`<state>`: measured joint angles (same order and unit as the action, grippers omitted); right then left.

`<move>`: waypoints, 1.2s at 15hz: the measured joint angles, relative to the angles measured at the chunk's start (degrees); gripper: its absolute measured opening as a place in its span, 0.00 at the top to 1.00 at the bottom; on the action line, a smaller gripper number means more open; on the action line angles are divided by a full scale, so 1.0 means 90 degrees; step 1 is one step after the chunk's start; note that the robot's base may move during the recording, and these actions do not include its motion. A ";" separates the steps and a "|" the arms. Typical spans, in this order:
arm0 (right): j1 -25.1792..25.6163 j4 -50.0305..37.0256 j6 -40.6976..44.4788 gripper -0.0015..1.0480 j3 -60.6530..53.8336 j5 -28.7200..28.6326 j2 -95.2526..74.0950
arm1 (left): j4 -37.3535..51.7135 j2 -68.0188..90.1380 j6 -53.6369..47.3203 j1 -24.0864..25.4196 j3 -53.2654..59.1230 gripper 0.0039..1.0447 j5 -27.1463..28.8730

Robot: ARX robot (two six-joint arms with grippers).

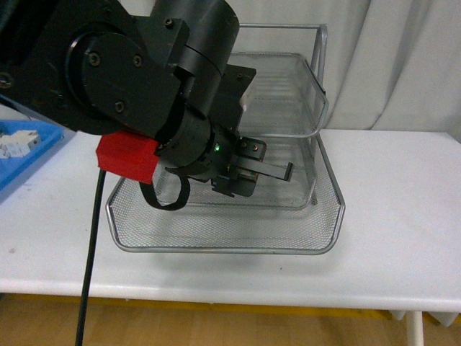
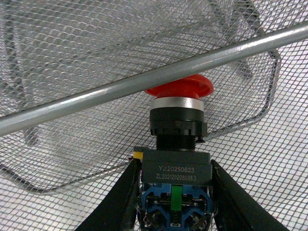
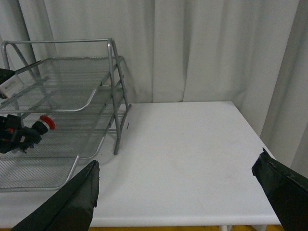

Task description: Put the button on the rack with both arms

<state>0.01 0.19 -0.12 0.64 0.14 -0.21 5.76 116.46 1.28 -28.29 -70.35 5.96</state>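
Button (image 2: 179, 122) is hard to see in the front view, because the big black left arm (image 1: 144, 79) is in the way. The arm's end reaches into the rack (image 1: 223, 231), under the top tray and over the middle one. The rack stands on a white table (image 1: 403, 216). A blue tray (image 1: 29, 155) lies far to the left. In the left wrist view, the left gripper (image 2: 174, 168) squeezes the button's dark body from both sides. The red cap points away from the gripper and sits just behind a silver rack bar (image 2: 72, 103). In the right wrist view, the button's red cap shows between the two upper trays. The right gripper (image 3: 178, 197) is spread wide and holds nothing, well apart from the rack.
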 joint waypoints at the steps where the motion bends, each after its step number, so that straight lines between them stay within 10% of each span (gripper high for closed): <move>1: 0.0000 0.0000 -0.0002 0.06 0.0000 0.0000 0.0000 | -0.0182 0.0233 -0.0024 0.0015 -0.0287 0.66 0.0032; 4: 0.0000 0.0000 -0.0002 0.06 0.0000 0.0002 0.0000 | -0.0444 0.0583 0.0075 0.0075 -0.0879 0.60 -0.0049; 8: 0.0000 0.0000 -0.0002 0.06 0.0000 0.0000 0.0000 | 0.0090 -0.0041 0.0308 0.0095 -0.0182 0.05 -0.0243; 15: 0.0000 0.0000 -0.0002 0.06 0.0000 0.0002 0.0000 | 0.1826 -0.4505 -0.0342 -0.0163 0.3779 0.08 0.0653; 17: 0.0000 0.0000 -0.0002 0.06 0.0000 -0.0010 0.0000 | 0.3602 -0.5884 -0.0233 0.0415 0.5268 0.31 0.1809; 18: 0.0000 0.0000 -0.0002 0.06 0.0000 -0.0010 0.0000 | 0.3092 -0.7278 -0.0182 0.1358 0.6241 0.48 0.1268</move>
<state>0.01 0.19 -0.14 0.64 0.05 -0.21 33.58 50.96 -0.36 -16.08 -14.17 17.37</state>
